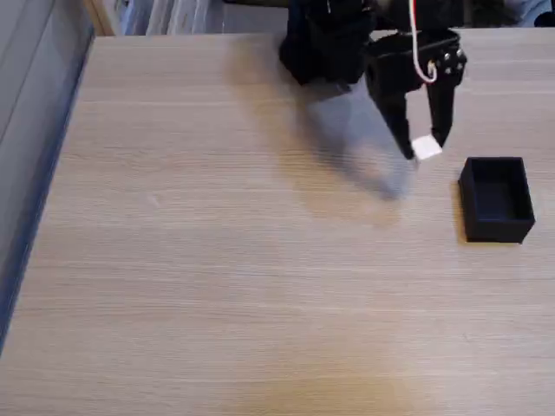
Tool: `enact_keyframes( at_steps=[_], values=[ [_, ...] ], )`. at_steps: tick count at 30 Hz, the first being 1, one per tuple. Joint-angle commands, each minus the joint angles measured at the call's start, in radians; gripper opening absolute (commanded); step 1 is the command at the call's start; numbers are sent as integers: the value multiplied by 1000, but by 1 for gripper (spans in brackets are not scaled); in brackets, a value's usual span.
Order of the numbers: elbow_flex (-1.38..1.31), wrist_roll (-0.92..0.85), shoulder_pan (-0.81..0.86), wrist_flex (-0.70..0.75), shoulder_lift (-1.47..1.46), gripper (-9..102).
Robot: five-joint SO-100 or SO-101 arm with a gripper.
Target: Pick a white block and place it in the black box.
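In the fixed view a small white block (426, 148) is pinched between the tips of my black gripper (423, 147), which is shut on it. The block hangs above the wooden table, its blurred shadow falling down and to the left of it. To the right and a little lower stands the black box (497, 198), open-topped and showing nothing inside. The block is left of the box's near corner, not over the opening.
The black arm body (325, 43) rises at the table's far edge with a white cable (422, 61) looping over the wrist. The pale wood tabletop (217, 260) stretches wide to the left and front. Its left edge runs along a grey wall.
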Motion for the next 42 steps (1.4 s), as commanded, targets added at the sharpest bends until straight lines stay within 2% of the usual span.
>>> enact_keyframes(
  at_steps=[1,11,26,42],
  values=[
    [-71,23,-71,31,8,0],
    [-153,72,-181,51,-135,0],
    [-449,155,-212,81,-471,0],
    [-589,249,-273,156,-581,3]
  ],
)
